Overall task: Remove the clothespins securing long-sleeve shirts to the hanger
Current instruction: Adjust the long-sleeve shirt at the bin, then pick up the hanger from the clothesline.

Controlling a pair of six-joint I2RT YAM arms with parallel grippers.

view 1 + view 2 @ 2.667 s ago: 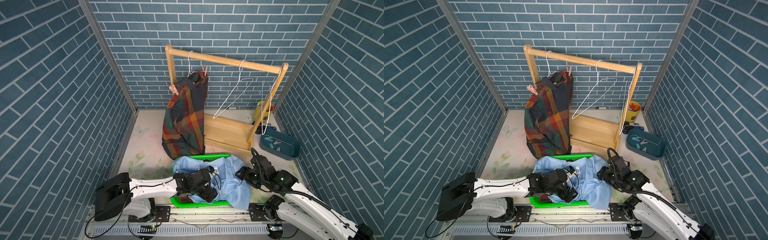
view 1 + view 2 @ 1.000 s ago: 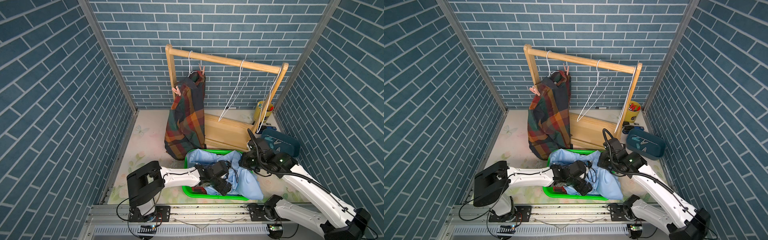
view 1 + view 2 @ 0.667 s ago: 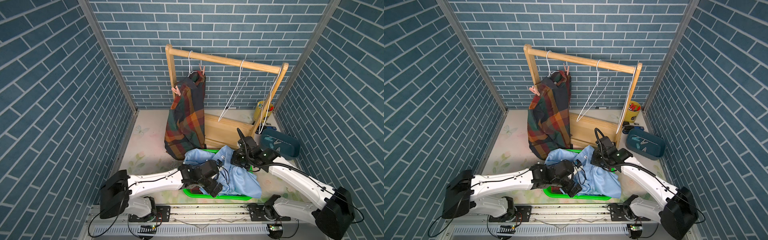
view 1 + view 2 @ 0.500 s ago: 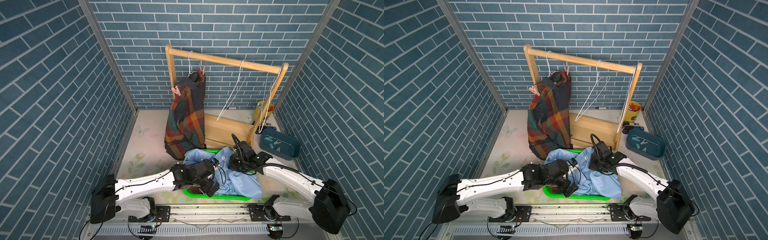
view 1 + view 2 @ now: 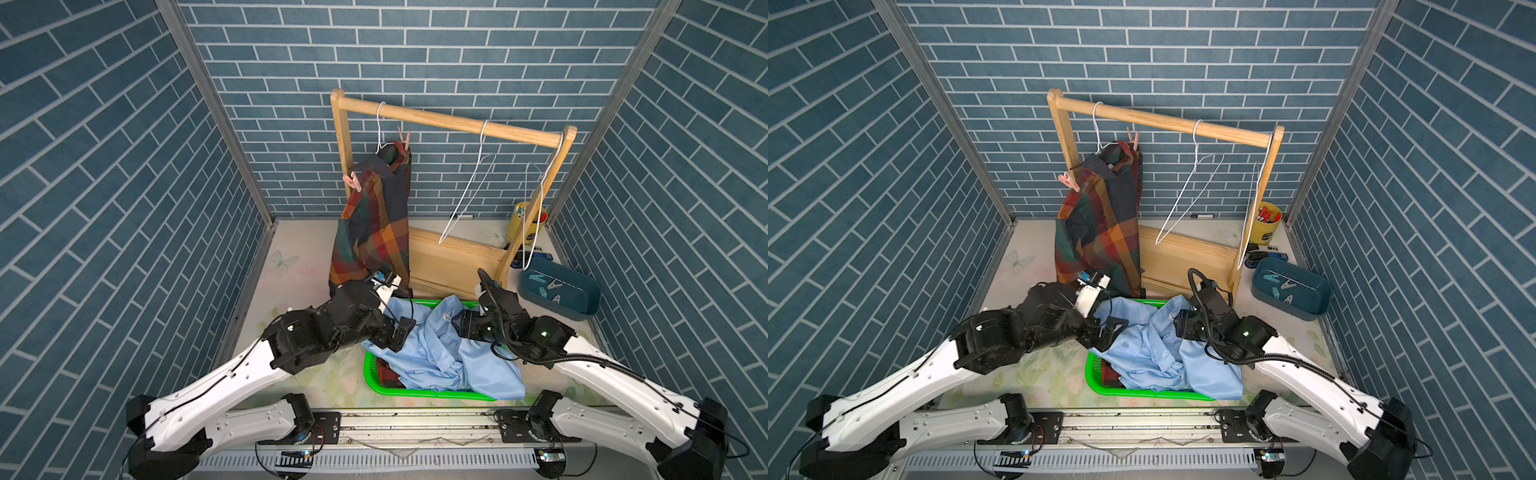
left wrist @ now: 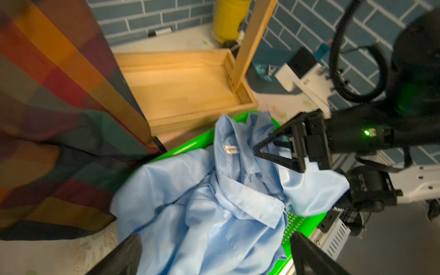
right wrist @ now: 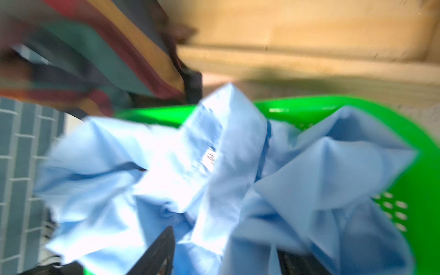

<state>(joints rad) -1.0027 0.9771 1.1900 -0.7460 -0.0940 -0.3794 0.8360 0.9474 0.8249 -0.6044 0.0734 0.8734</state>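
Blue brick walls close in a pale flowered counter [image 5: 299,266]. Much is hard to read. The right wrist view is smeared with blur. The check shirt [image 5: 384,371] shows only as a dark red scrap at the near left corner of the basket [image 5: 367,365], buried under the blue shirt [image 5: 432,353], and no lettering can be made out. The blue shirt fills the basket and spills over its near right rim.

The plaid shirt [image 5: 376,224] hangs at the left end of the rack [image 5: 449,123], its hem cut off by the left arm [image 5: 316,332]. Two pink clothespins [image 5: 353,183] pinch it, one at the shoulder and one by the collar. Two bare hangers [image 5: 481,139] hang further right on the rail. More clothespins, pale and teal, lie in the tub [image 5: 582,309] beside the right post. A yellow cup [image 5: 519,226] stands half behind that post.

The left jaws stand wide apart well above the blue shirt at the basket's left side, holding nothing; both fingers [image 6: 123,257] show in the left wrist view with cloth below them. The right jaws sit by the shirt's collar. One finger [image 7: 162,250] is clear and the other half under cloth. They look parted, with no cloth visibly pinched.
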